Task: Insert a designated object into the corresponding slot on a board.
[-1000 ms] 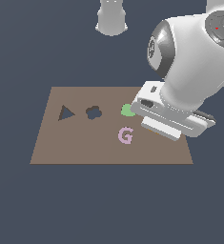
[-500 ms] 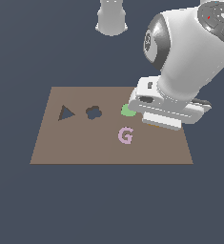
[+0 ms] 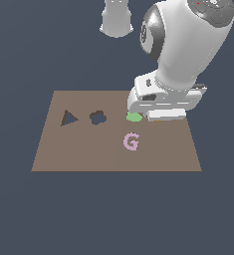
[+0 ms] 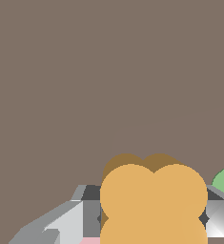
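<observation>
Arm: from my remote seat, the big white robot arm [image 3: 188, 45] is bent low over the far right part of the large flat brown rectangular board [image 3: 88, 154], going by the exterior view's right.

Fingers: the grey fingers [image 4: 61, 224] sit on either side of the small orange flat block with the lobed flower outline [image 4: 154, 202] in the wrist view, right up against its edges, so they look closed on it. I can't see actual pad contact though, the block covers most of it.

Orange block: filling the lower part of the wrist picture, between the fingers. In the exterior view I can't spot it at all, the hand hides it.

Slot: the dark flower-shaped cutout [image 3: 98, 117] is well apart from the hand, toward the exterior view's left, with nothing in it.

Triangle: a dark triangular cutout [image 3: 68, 118] sits just beside the flower slot, further to the exterior view's left.

Green piece: a green rounded piece [image 3: 134, 117] lies on the board right at the edge of the hand; it also peeks in at the wrist view's edge.

Letter: a pale pink letter G [image 3: 131, 142] lies on the board nearer the camera than the green piece.

Pink bit: a sliver of pink [image 4: 90, 240] shows by the fingers, can't tell what it is.
</observation>
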